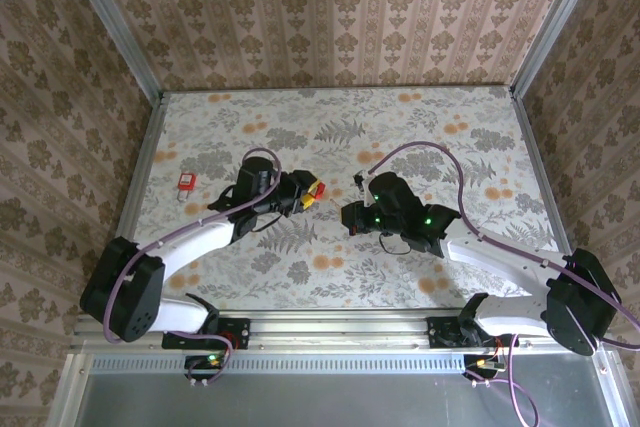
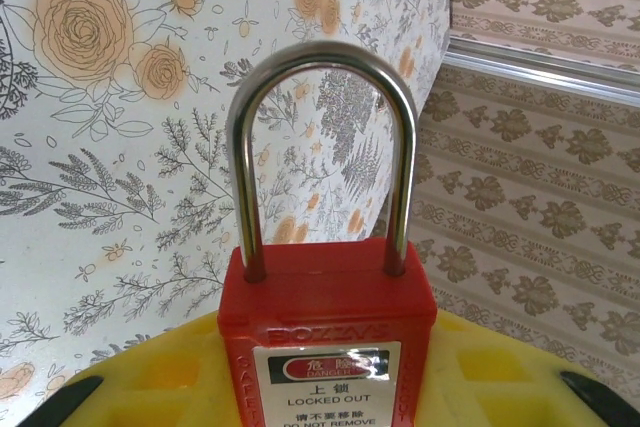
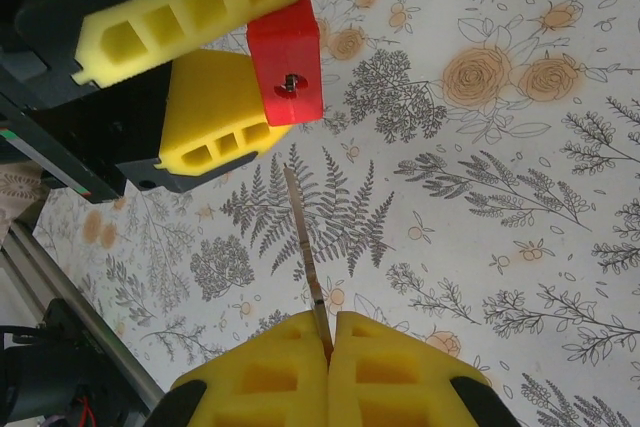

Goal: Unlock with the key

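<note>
Padlock [image 3: 288, 57] is pinched between the yellow fingers [image 3: 200, 7] of my left gripper [image 1: 303, 192], with its keyhole [image 3: 290, 84] turned toward the right gripper [image 3: 328, 347]. That gripper's fingers are pressed together on the key [image 3: 305, 237]. I see the key tip just below the keyhole, not touching. Both hang over the middle of the table [image 1: 450, 117], well apart from its edges.

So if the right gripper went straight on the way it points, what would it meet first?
The key in the right gripper leads: its tip would likely reach the red padlock in the left gripper, on its base near the keyhole, though depth is unclear.
</note>
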Robot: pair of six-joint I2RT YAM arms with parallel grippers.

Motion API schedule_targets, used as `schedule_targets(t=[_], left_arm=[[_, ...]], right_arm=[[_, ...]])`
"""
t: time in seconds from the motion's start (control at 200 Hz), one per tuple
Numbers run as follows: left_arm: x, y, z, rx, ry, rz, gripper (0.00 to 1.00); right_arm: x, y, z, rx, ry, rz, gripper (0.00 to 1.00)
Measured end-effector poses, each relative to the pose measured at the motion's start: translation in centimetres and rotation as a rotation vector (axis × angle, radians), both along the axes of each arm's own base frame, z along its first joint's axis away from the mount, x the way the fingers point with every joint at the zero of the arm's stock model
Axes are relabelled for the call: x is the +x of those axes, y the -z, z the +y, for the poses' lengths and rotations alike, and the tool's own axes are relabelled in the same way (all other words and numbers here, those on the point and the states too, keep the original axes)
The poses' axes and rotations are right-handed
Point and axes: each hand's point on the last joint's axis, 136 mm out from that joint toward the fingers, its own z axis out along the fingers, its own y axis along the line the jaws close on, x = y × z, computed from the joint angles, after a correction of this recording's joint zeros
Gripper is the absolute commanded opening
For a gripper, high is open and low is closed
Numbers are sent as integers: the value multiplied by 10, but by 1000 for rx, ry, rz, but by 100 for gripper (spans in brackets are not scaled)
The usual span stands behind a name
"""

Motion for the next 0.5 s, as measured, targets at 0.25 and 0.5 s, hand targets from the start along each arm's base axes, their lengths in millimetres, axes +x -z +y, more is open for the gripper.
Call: schedule_targets(t=[0.25,0.5], left_arm=[[-5,-8,-3,-4,12,-26,1],[-14,-3,-10,8,31,-20,1]], right_arm=[[3,3,7,12,-9,10,0],[4,1,10,29,-9,8,0]])
